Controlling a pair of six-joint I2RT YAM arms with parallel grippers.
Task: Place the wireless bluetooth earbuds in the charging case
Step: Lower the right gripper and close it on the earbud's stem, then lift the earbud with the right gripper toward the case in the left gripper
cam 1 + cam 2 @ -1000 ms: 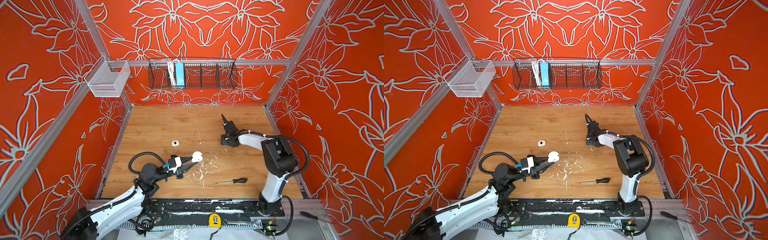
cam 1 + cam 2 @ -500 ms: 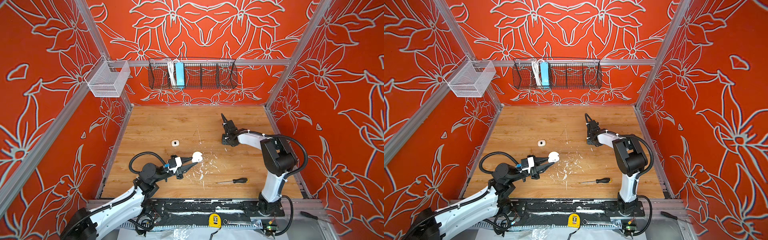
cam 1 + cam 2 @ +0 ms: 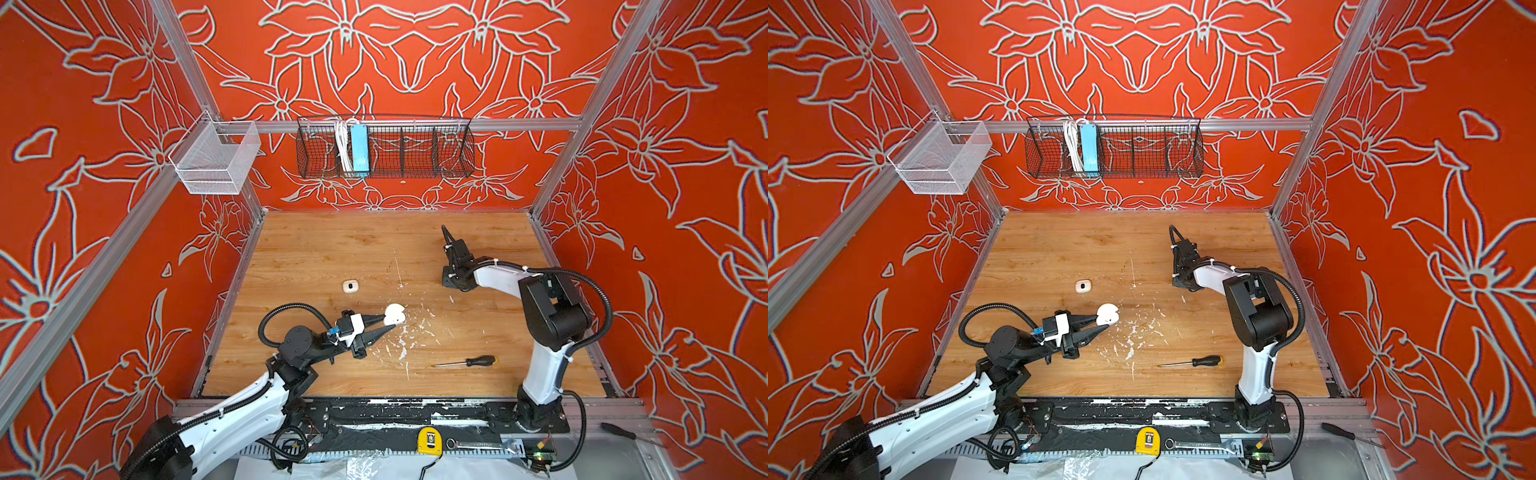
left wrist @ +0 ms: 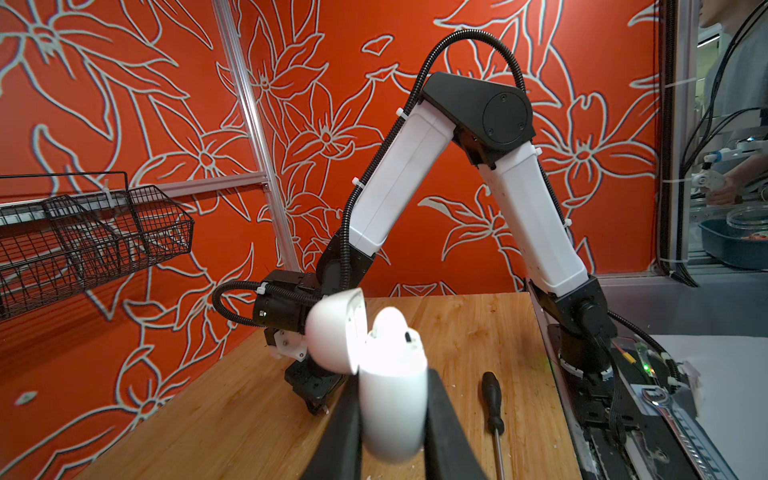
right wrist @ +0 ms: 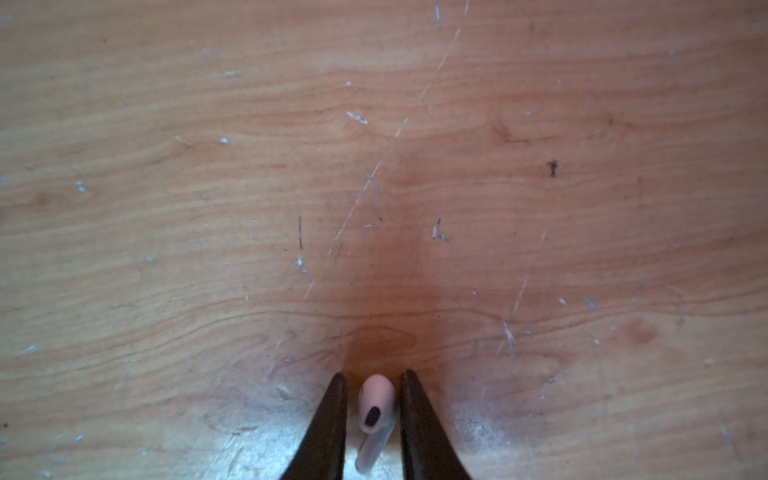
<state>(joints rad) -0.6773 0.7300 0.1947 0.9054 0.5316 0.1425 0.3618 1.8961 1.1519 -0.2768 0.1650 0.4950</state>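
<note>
Earbud location: the earbud (image 5: 376,409) lies on the table (image 5: 166,166) between the fingers of the right gripper (image 5: 374,372). That gripper hides it in both top views.
Earbud long axis: it runs along the fingers, with the dark-marked head toward the tips and the stem toward the wrist. The jaws close across the narrow width.
Right gripper state: the jaws stand narrowly parted, one on each side of the earbud. A sliver of table shows on each side, so no contact is seen.
Left gripper state: the left gripper (image 3: 390,322) is clamped on the charging case (image 3: 395,314), with the lid (image 4: 332,328) swung open.
Case contents: a white shape with a dark mark sits in the mouth, probably a seated earbud (image 4: 399,332).
Bearing: in a top view the case lies at about 8 o'clock from the right gripper, well apart.
Nearer arm: the right arm is at the earbud.
Coming move (judgement): close, lift, carry toward 8 o'clock, then turn the stem toward the case mouth.
Bystanders: the white box (image 3: 350,286) lies at 10 o'clock of the case and the screwdriver (image 3: 465,362) at 4 o'clock. Both are off the carry line.
</note>
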